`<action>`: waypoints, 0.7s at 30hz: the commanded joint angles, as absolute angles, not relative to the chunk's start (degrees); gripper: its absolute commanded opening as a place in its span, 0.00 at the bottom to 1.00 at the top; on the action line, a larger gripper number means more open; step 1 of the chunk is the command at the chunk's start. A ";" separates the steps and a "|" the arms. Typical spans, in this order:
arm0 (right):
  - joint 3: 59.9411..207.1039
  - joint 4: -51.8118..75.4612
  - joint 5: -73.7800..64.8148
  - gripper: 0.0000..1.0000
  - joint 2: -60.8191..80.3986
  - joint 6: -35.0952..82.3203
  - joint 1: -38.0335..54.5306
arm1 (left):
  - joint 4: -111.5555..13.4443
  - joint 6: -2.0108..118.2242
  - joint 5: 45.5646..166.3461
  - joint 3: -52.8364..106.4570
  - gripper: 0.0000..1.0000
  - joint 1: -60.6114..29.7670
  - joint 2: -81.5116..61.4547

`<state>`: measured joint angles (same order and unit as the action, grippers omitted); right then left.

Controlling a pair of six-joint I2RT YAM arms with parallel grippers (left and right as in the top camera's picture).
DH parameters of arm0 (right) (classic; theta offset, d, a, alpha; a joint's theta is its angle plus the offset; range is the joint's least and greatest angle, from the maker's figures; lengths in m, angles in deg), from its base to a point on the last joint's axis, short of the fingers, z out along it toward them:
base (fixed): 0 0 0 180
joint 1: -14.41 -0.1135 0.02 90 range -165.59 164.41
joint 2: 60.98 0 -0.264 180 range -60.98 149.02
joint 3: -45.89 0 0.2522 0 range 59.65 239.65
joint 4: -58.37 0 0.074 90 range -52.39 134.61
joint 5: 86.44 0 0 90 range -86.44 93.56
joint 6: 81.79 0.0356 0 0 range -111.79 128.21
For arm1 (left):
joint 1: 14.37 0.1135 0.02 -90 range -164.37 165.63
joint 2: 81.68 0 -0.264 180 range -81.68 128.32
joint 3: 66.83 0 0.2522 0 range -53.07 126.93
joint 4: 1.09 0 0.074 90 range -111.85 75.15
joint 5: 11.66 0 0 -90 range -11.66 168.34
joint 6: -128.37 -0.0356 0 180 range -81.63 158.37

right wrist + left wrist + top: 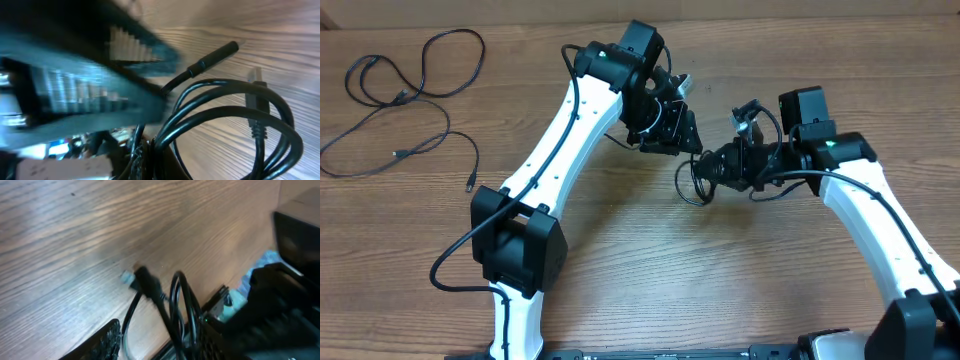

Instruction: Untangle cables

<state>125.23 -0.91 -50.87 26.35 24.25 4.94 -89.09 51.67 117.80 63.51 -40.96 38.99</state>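
Wood-grain table [650,270] under both arms as I watch from the remote station: at its centre a small bundle [692,186] of thin black cords sits between the two gripper tips, its loops curling down and to the left of the right gripper [710,170]. That gripper is closed, and on its wrist camera the looped cords run straight into its pinch, so I read it as gripping the bundle; one barrel plug [215,54] sticks out above the loops. The left gripper [686,136] hangs just above and to the left of the bundle. Its wrist camera shows two ribbed fingers [102,342] at the bottom edge with a cord passing beside them and a pale-tipped plug [131,276] over the wood, but I cannot tell whether its jaws are open or closed. Well apart, in the far left corner, loose cords [415,95] lie in curvy strands flat on the table.
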 commanded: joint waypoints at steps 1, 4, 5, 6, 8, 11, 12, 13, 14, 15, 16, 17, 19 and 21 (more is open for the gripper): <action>126.69 0.99 -61.28 0.04 24.20 22.72 4.83 | -89.74 49.42 119.94 63.33 0.50 -41.60 39.82; 126.69 3.36 -64.91 0.04 24.20 22.76 4.83 | -90.53 48.63 119.90 63.33 0.49 -41.84 39.82; 126.69 4.47 -66.46 0.04 24.20 22.96 4.85 | -90.73 48.61 119.88 63.33 0.49 -41.84 39.82; 126.69 5.23 -67.40 0.04 24.20 23.04 4.85 | -90.79 48.61 119.83 63.33 0.43 -41.84 39.82; 126.69 7.01 -69.45 0.04 24.20 23.24 4.85 | -90.97 48.61 119.48 63.33 0.34 -41.81 39.82; 126.71 8.51 -69.63 0.04 24.20 24.95 5.00 | -91.43 48.63 116.99 63.33 0.24 -41.84 39.82; 126.71 9.06 -69.61 0.04 24.20 25.60 5.24 | -91.60 48.63 116.53 63.33 0.22 -41.81 39.82; 126.71 9.74 -69.58 0.04 24.20 26.24 5.83 | -92.06 48.65 115.27 63.33 0.16 -41.81 39.82; 126.71 9.93 -69.58 0.04 24.20 26.43 6.49 | -92.71 48.65 113.63 63.33 0.12 -41.73 39.82; 126.71 9.89 -69.56 0.04 24.20 26.43 7.49 | -93.22 48.68 111.81 63.33 0.07 -41.68 39.82; 126.71 9.85 -69.19 0.04 24.20 26.41 8.52 | -94.14 49.09 108.69 63.33 0.06 -41.64 39.82; 126.69 9.74 -68.29 0.04 24.20 26.43 9.55 | -94.79 50.07 105.08 63.33 0.05 -41.60 39.82; 126.69 8.84 -66.04 0.04 24.20 26.43 12.70 | -96.08 53.86 96.36 63.33 0.05 -41.46 39.84; 126.69 7.01 -62.13 0.04 24.20 26.43 14.95 | -97.00 56.50 90.44 63.33 0.06 -41.33 39.82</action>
<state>125.23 8.36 -66.50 25.95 26.21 10.97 -95.71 52.13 104.75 63.51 -41.40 38.99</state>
